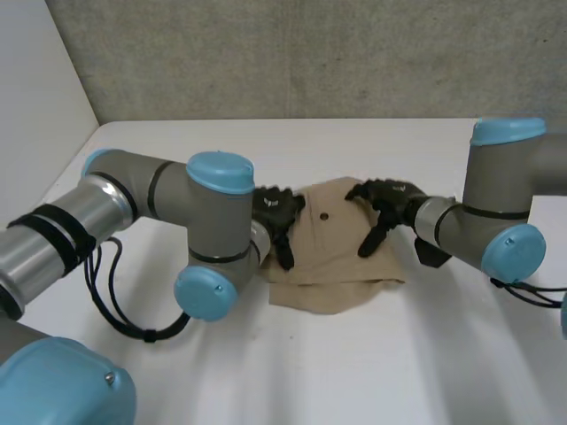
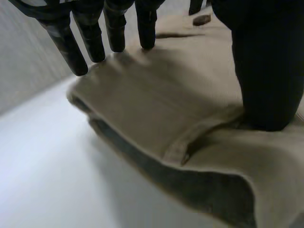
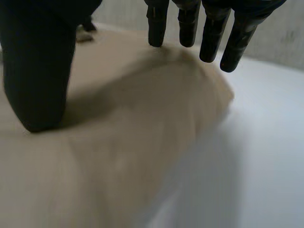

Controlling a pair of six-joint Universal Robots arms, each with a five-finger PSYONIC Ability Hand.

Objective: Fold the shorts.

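While looking down in the head view, seeing tan shorts (image 1: 332, 257) lying folded near the middle of the white worktop (image 1: 354, 354), between both arms. Logging left hand (image 1: 276, 217) resting on the shorts' left edge: fingers (image 2: 90, 38) straight and spread apart, tips touching the cloth, thumb (image 2: 266, 71) pressing down beside a folded layer, clamping nothing. Logging right hand (image 1: 385, 205) sitting on the right edge: fingers (image 3: 211, 33) likewise straight and apart over the cloth, thumb (image 3: 38, 71) pressing into it, gripping nothing.
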